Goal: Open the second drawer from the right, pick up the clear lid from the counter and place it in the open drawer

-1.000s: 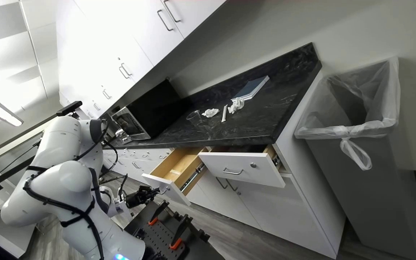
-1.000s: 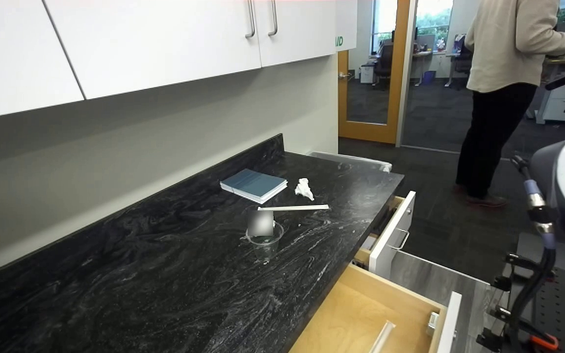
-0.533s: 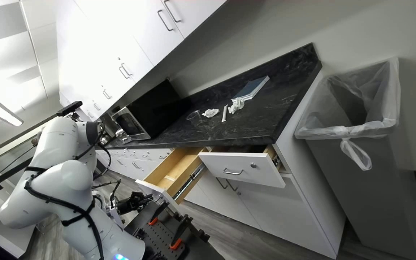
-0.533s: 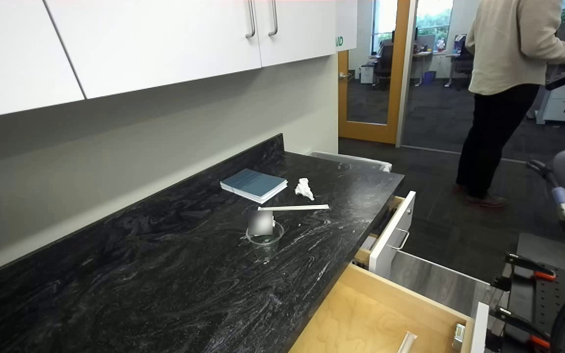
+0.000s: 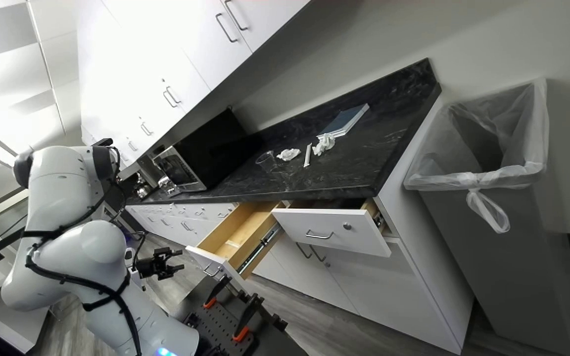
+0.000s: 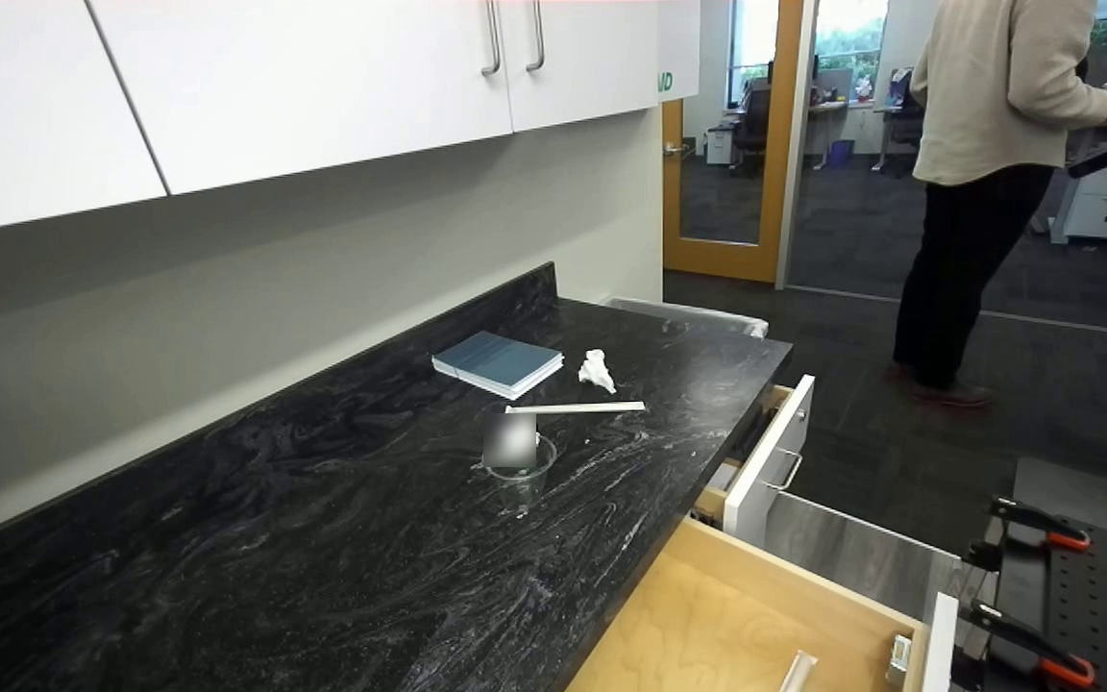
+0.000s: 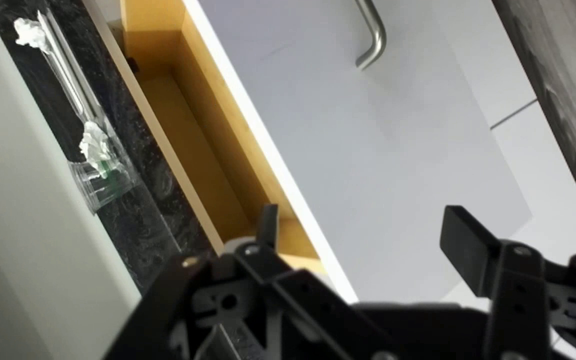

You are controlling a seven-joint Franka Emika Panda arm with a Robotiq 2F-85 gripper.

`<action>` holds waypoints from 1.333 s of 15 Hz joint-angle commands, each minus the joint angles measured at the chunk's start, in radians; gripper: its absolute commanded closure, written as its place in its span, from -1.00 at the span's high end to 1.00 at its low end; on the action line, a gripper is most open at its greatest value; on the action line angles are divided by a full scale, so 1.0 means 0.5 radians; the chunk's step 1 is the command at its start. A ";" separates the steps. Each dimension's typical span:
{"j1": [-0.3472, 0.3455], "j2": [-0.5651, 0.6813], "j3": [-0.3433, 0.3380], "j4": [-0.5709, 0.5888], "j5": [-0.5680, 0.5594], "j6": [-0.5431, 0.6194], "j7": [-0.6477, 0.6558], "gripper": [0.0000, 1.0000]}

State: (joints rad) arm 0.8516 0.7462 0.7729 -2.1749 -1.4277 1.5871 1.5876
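Observation:
The second drawer from the right (image 5: 229, 246) is pulled well out, its tan wood box showing in both exterior views. A pale strip (image 6: 799, 672) lies inside it. In an exterior view my gripper (image 5: 182, 260) is a short way in front of its bar handle (image 5: 212, 270), apart from it. The wrist view has the gripper (image 7: 361, 210) open with nothing between its fingers, over the white drawer front (image 7: 348, 150). On the black counter (image 6: 323, 538) stands the only clear thing, taken as the clear lid (image 6: 521, 485): cup-shaped, rim up, partly covered by a blurred patch.
Right of that drawer, a wider white drawer (image 5: 329, 227) stands partly open. Crumpled tissue (image 6: 596, 370), a paper-wrapped stick (image 6: 578, 407) and blue booklets (image 6: 498, 360) lie on the counter. A black bench with clamps (image 5: 243, 326) is below the gripper. A person (image 6: 991, 173) stands beyond.
The drawer came further out between the two earlier moments and has stayed there since. My gripper has let go of its handle, opened and drawn back from it.

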 commanded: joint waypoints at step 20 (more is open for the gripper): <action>-0.803 -1.185 -0.073 -0.139 0.339 0.183 0.087 1.00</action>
State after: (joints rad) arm 0.5221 0.2533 0.7803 -2.2733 -1.3166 1.6167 1.6571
